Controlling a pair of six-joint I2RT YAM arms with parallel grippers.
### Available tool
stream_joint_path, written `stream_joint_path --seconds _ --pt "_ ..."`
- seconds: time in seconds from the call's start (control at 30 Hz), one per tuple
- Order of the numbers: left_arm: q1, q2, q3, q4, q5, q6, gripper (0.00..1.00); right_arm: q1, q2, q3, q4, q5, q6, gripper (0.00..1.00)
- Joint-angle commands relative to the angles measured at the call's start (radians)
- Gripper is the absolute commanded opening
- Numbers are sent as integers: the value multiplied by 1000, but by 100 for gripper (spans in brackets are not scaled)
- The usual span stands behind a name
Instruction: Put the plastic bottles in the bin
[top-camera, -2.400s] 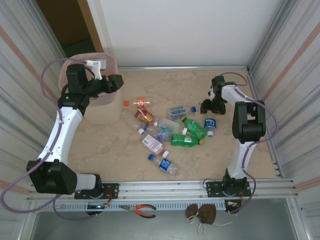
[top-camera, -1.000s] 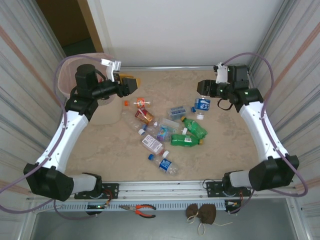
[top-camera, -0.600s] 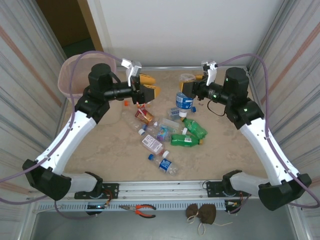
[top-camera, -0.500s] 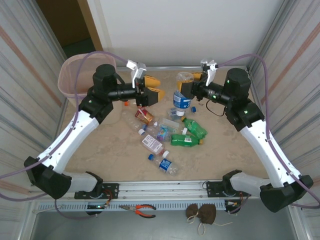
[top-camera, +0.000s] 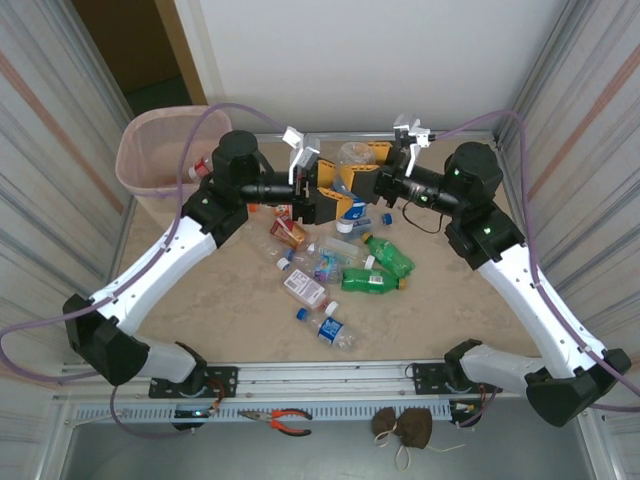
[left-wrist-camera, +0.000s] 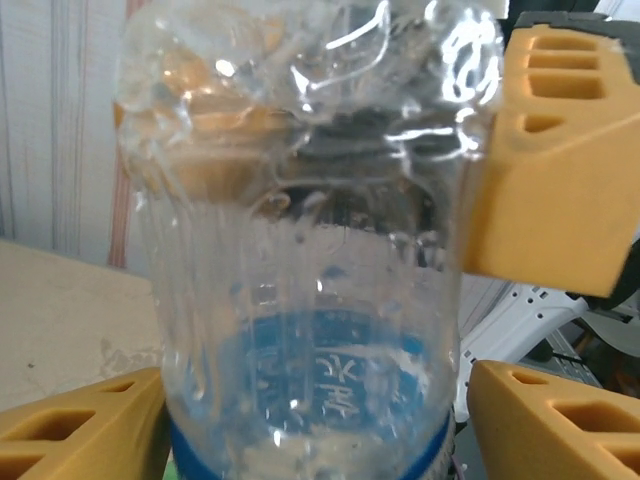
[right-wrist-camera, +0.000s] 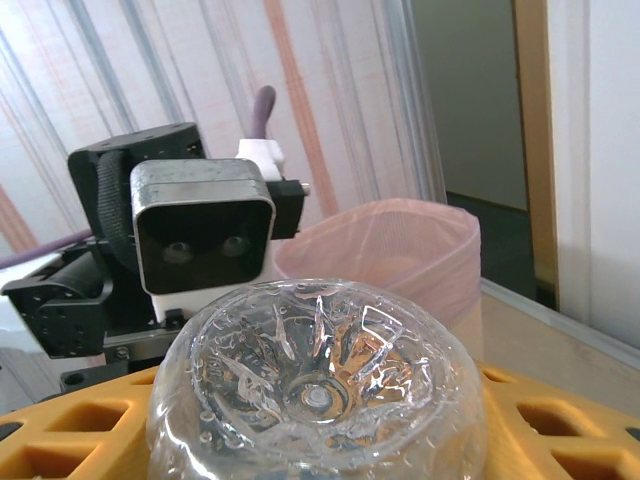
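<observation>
Where the two pincers meet: a clear bottle (top-camera: 352, 160) with a blue label is held in the air between them, above the table (top-camera: 230, 300).
Right pincer (top-camera: 366, 175): clamped on the bottle; in its wrist view the bottle's dimpled base faces the lens between the yellow fingers (right-wrist-camera: 60, 440).
Left pincer (top-camera: 336, 195): jaws wide, straddling the same bottle at its blue band, with the fingers (left-wrist-camera: 80, 425) close on either side and a sliver of gap showing at one of them.
Bin (top-camera: 135, 150): upright, well off to the left pincer's outer side, at the table's far corner.
Other bottles (top-camera: 340, 270): scattered on the table below both pincers, with two green ones (top-camera: 375, 280) lying under the right pincer's side.
</observation>
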Motion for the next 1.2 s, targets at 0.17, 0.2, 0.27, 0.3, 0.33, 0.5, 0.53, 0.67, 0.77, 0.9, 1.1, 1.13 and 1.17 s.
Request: stream_joint_path --seconds 0.17,0.2,0.27,0.3,0.33,0.5,0.53,0.67,0.77,0.9,1.1,1.13,1.17 --pt "-17 19 51 39 26 17 73 20 -9 12 41 -12 18 55" --pt "-17 19 50 44 24 17 73 22 -8 14 40 -10 17 55" --pt "-17 20 52 54 25 11 71 24 -8 15 39 -9 17 55" --pt "-17 21 52 59 28 9 71 25 -7 16 39 -8 17 55" --pt "-17 21 51 65 30 7 71 25 -7 17 39 -9 16 55" --pt "-16 26 55 78 34 0 73 28 -6 16 37 -6 16 55" --pt "-17 25 54 83 33 -2 73 27 -6 15 36 -5 15 55" --pt "-18 26 56 105 40 -12 68 31 -6 14 32 0 16 55" --pt "-17 29 56 114 48 -16 64 33 -7 13 31 2 16 55" --pt "-17 25 54 113 48 -14 58 33 -10 13 30 7 13 55" --pt "-17 11 54 84 14 11 54 36 -25 18 8 48 2 73" --pt "-17 6 54 72 1 20 54 36 -30 20 0 60 -2 77" --pt "-18 0 54 59 -16 30 54 36 -38 22 -9 82 -8 80"
